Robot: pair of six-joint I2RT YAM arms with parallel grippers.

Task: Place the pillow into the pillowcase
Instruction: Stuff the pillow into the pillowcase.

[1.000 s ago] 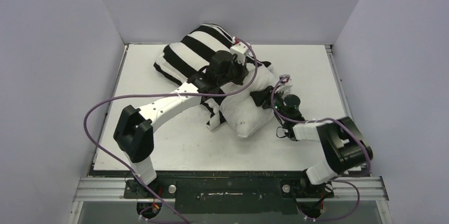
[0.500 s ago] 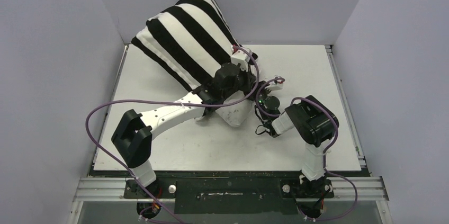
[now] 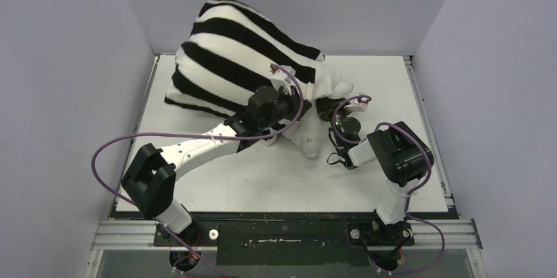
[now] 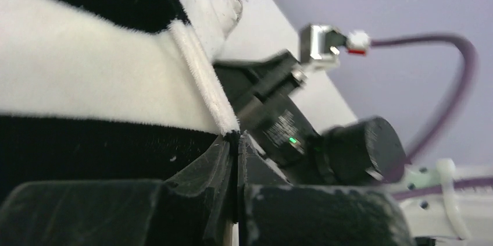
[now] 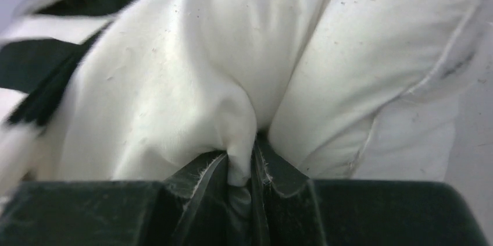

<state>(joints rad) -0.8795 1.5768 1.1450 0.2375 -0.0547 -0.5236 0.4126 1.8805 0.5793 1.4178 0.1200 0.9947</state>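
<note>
Overhead, the left gripper [image 3: 293,96] sat against the open end of the pillowcase [image 3: 230,48], whose striped bulk rose up and away from it toward the far left, lifted off the table [image 3: 394,81]. From that height its jaws were visible against the cloth. Just to its right, the right gripper [image 3: 326,108] pressed into the exposed white end of the pillow [image 3: 309,139], which bulged out of the striped sleeve between the two tools and sagged down below the left one. Most of the pillow was inside the case, with only that end bare. Seen from the left wrist, the left gripper [image 4: 235,161] had its fingers pressed flat together, and the fuzzy white hem of the pillowcase [image 4: 87,95] ran straight down into their tips, so it was clamped on that thin edge. The striped fabric filled everything to its left, while the dark body of the right gripper [image 4: 290,135] lay close beyond it with a purple cable [image 4: 447,77] looping above. Seen from the right wrist, the right gripper [image 5: 251,173] was nearly closed, its two dark fingers pinching a small fold of the pillow [image 5: 232,54] between them. The plump white cushion swelled directly ahead and to both sides, and the black and white of the pillowcase [image 5: 35,71] showed off to the left.
</note>
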